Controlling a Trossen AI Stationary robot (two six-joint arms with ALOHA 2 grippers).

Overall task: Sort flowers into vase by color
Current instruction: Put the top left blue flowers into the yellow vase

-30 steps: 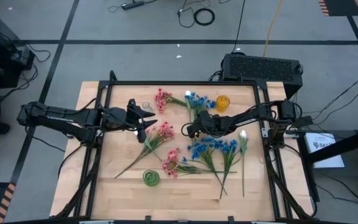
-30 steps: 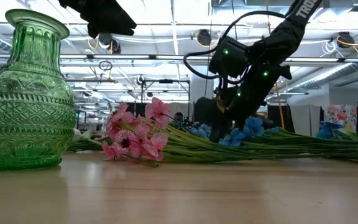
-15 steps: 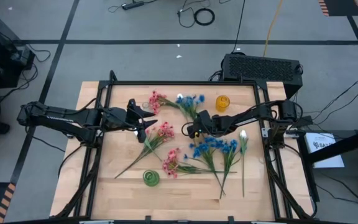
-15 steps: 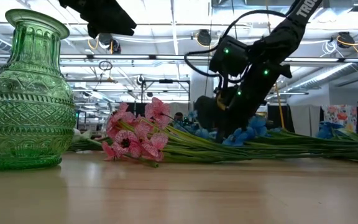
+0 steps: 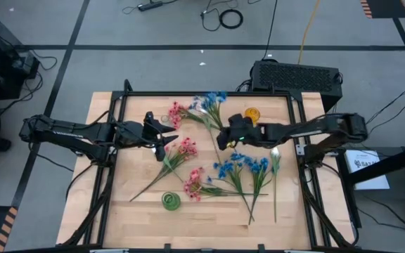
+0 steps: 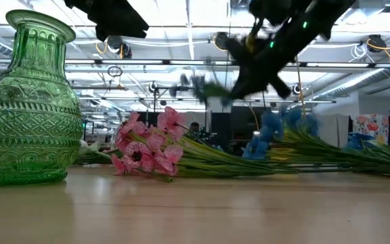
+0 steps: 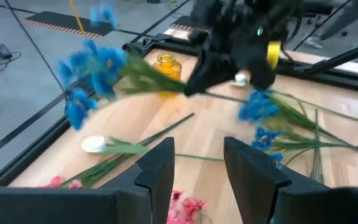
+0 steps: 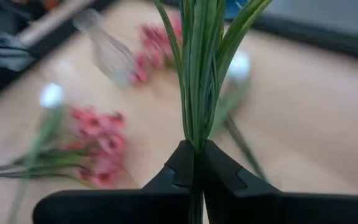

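Overhead, the right gripper (image 5: 225, 138) was clamped on the stems of a blue flower sprig (image 5: 213, 104) whose blossoms reached toward the table's far edge, near the yellow vase (image 5: 252, 115). The left gripper (image 5: 169, 135) hung over the left half of the table (image 5: 104, 211), beside a pink sprig (image 5: 181, 149). More blue flowers (image 5: 241, 166), another pink sprig (image 5: 194, 183) and a white flower (image 5: 275, 158) lay flat on the wood, with the green vase (image 5: 171, 201) near the front edge.

At table height, the green vase stood upright at the left, pink blossoms lay beside it, and the right arm's gripper was raised above the lying stems.

From the left wrist, its own fingers (image 7: 160, 174) stood apart with nothing between them; the blue sprig hung in the air in the other gripper.

From the right wrist, the fingers (image 8: 185, 171) pinched a bunch of green stems (image 8: 197, 68).
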